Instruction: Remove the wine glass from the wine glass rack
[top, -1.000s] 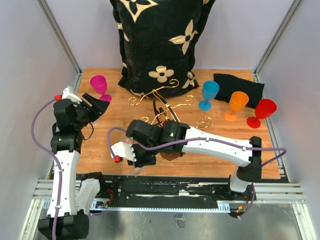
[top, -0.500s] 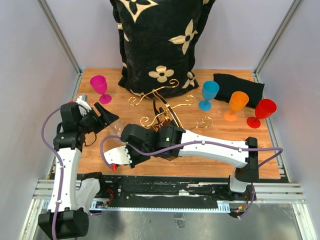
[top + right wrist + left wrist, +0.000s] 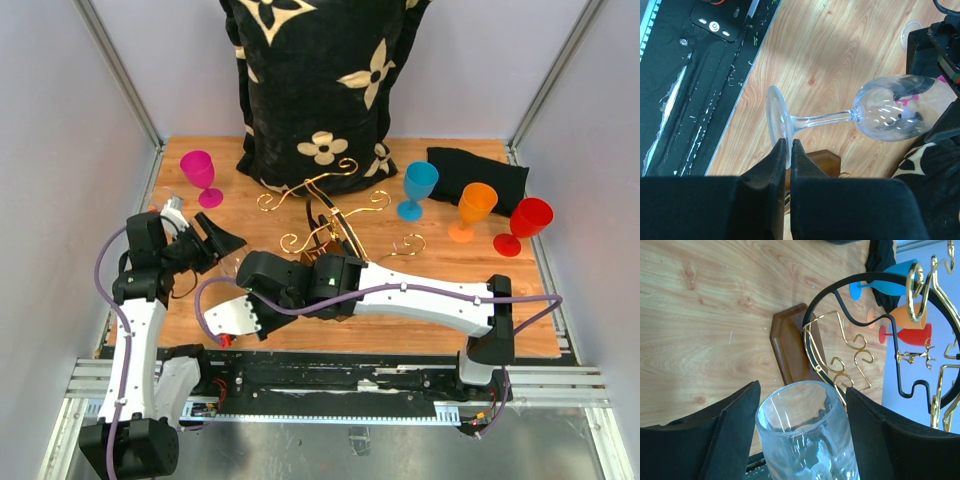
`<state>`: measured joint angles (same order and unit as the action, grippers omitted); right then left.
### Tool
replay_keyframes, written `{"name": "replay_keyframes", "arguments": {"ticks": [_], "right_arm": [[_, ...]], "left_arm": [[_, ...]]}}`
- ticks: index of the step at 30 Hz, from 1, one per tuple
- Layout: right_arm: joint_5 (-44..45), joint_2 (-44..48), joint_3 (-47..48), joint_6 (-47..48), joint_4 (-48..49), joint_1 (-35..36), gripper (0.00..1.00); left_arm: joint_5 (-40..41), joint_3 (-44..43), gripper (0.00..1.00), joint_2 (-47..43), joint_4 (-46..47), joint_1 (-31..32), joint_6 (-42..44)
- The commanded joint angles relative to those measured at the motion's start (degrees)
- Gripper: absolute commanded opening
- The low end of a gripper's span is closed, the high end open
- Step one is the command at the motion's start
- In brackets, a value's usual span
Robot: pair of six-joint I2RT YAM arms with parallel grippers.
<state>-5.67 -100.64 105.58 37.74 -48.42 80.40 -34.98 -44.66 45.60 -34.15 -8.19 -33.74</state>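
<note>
A clear wine glass [image 3: 860, 112] lies sideways in the air above the wooden table. My right gripper [image 3: 789, 145] is shut on the rim of its foot [image 3: 776, 120]. The bowl [image 3: 805, 435] points into my left gripper [image 3: 802, 390], which is open; its black fingers [image 3: 735, 415] stand on either side of the bowl with a gap on each side. The gold wire wine glass rack [image 3: 330, 200] stands mid-table, and its brown base [image 3: 790, 345] shows behind the bowl. From above, the left gripper [image 3: 228, 248] and the right gripper [image 3: 252, 272] nearly meet left of the rack.
A pink glass [image 3: 199, 172] stands at the far left. Blue [image 3: 418, 185], orange [image 3: 476, 205] and red [image 3: 527, 220] glasses stand at the right. A black flowered pillow [image 3: 320, 80] and a black cloth [image 3: 480, 170] lie at the back. The table's near edge [image 3: 735, 100] is just under the glass foot.
My left arm has swung from beside the pink glass towards the rack, and its jaws have opened wider around the bowl. The right arm has carried the glass a little to the left.
</note>
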Motion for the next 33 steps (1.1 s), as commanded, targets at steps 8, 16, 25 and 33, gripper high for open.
{"name": "replay_keyframes", "arguments": {"ticks": [8, 16, 25, 33], "right_arm": [[8.7, -2.4, 1.1, 3.8, 7.2, -1.3, 0.01], [9.6, -1.0, -0.3, 4.3, 9.2, -1.6, 0.01], [8.6, -0.8, -1.4, 4.0, 9.1, -1.9, 0.01], [5.6, 1.4, -4.0, 3.2, 9.1, -1.9, 0.01]], "left_arm": [[-10.4, 1.8, 0.73, -0.3, -0.5, 0.3, -1.6], [-12.9, 0.9, 0.83, 1.0, 0.8, 0.5, -2.4], [-11.6, 0.9, 0.72, 0.8, 0.0, 0.7, -1.5], [-9.3, -3.4, 0.76, 2.4, -1.1, 0.6, 0.0]]}}
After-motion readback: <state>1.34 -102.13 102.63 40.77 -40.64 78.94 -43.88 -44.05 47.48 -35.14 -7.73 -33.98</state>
